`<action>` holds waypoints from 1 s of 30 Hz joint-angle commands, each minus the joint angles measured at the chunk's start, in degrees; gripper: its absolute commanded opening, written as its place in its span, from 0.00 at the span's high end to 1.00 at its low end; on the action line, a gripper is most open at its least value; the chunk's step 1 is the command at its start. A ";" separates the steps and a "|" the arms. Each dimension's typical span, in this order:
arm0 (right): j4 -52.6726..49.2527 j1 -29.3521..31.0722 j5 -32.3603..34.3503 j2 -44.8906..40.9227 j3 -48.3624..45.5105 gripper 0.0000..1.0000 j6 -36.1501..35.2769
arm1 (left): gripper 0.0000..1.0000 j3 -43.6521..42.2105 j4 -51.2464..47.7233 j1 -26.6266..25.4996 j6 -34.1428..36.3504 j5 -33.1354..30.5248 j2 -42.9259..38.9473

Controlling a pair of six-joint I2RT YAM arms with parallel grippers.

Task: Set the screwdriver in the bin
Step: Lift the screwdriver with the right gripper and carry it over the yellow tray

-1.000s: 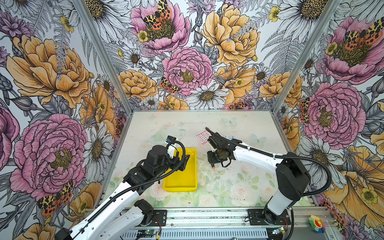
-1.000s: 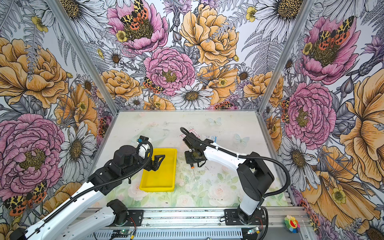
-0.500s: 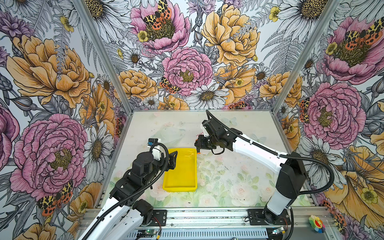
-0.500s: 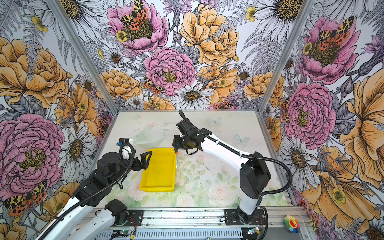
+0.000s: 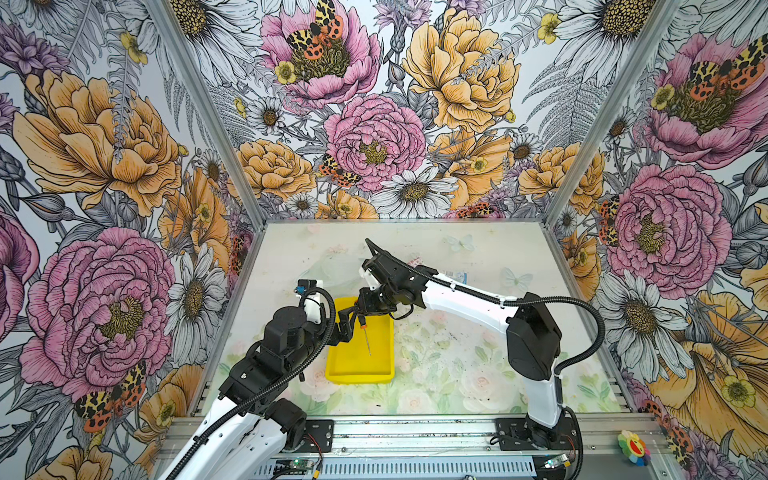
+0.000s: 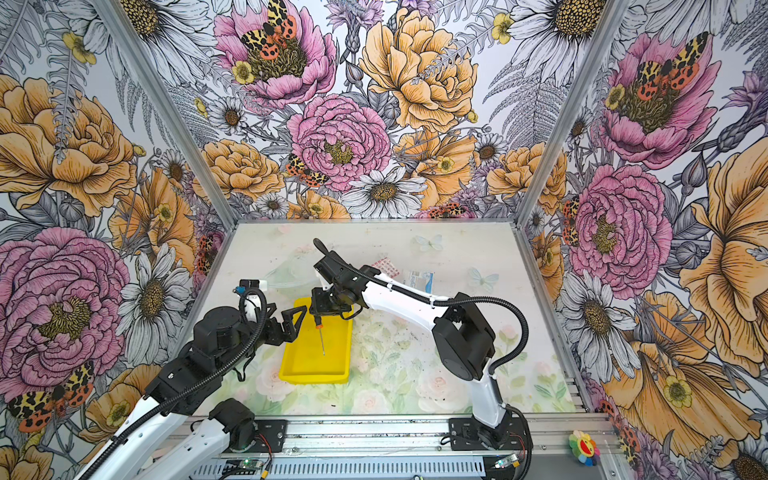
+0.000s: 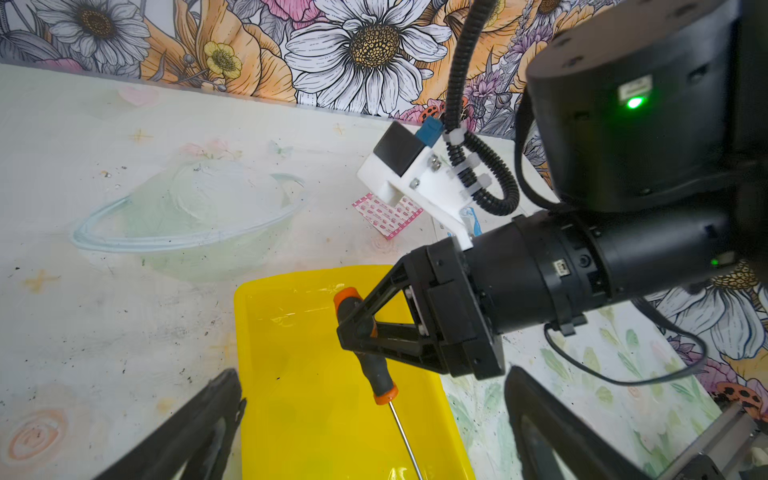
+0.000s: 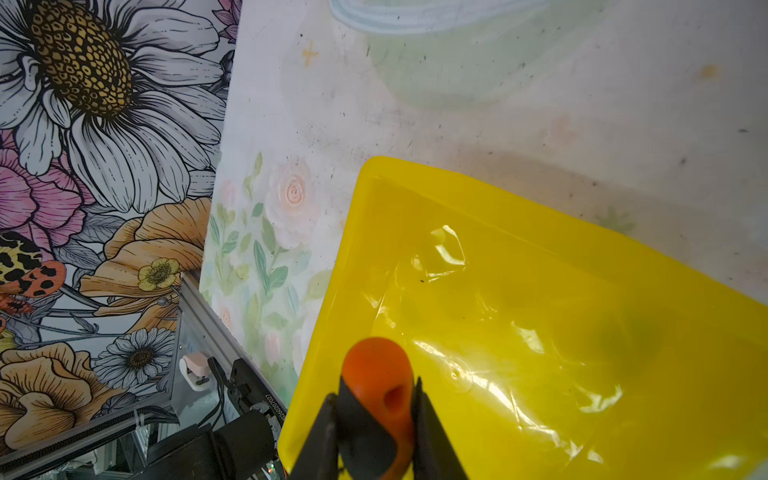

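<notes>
Screwdriver: I see the small orange-and-black-handled screwdriver with a thin metal shaft [image 5: 365,334] held over the shallow yellow plastic bin [image 5: 359,376], in the centre of both top views.
Pointing: handle up-frame, shaft down-frame and slightly right.
Long axis: roughly along the bin's long side; I cannot tell if the tip touches.
Right gripper [image 7: 353,332]: clamped on the handle.
Left gripper [image 6: 297,322]: spread wide, empty, at the bin's left rim.
Writing: blue-printed white packet [image 6: 419,278] on the worktop [image 6: 457,249], lettering too small to read.
</notes>
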 commanded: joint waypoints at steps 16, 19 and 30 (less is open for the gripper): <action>4.08 0.29 3.95 5.38 0.00 0.99 3.38 | 0.01 -1.04 -2.77 0.66 -5.54 -1.26 -6.66; 4.45 0.25 3.60 6.37 -0.55 0.99 4.15 | 0.01 -0.78 -2.94 0.62 -5.39 -0.93 -6.66; 4.92 0.49 3.96 9.47 -1.04 0.96 4.33 | 0.01 -1.21 -3.05 0.66 -5.74 -1.68 -6.57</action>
